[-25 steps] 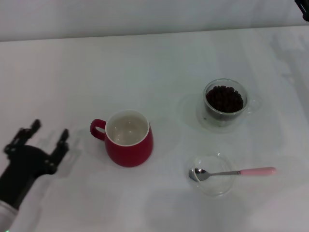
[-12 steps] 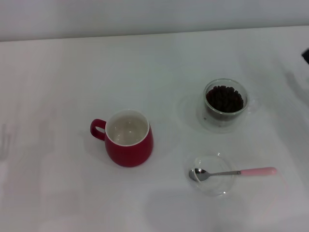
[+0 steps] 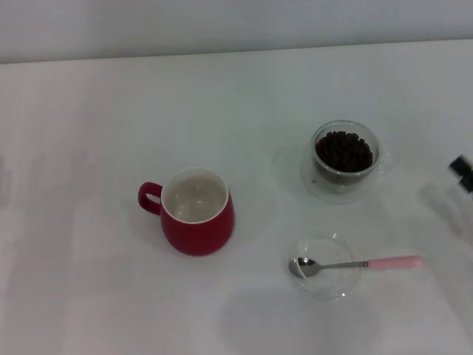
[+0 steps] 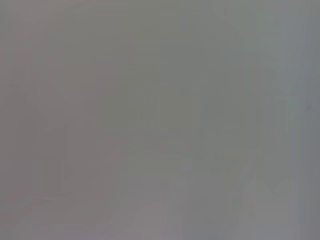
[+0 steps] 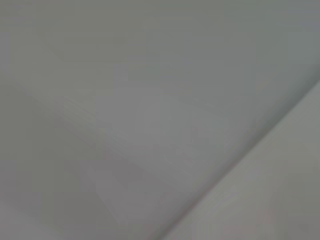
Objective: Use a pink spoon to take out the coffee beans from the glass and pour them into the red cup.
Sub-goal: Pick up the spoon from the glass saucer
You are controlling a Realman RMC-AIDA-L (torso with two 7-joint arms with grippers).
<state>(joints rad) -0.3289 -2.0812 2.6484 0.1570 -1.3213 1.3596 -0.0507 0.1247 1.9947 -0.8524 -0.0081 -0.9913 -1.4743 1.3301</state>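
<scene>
Wrist views: plain grey blur only; everything listed shows in the head view alone.
Right gripper: dark tip at right edge; finger state indiscernible.
Pink spoon: metal bowl in shallow clear dish.
Glass: double-walled, holding dark coffee beans.
Red cup: glossy, pot-bellied, white inside.

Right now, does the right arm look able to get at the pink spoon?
Probably yes. The right pincer shows at the table's right edge, and the pink spoon points its handle toward that side, with its bowl in the shallow glass dish. Nothing stands between them; the glass stands farther back.
</scene>
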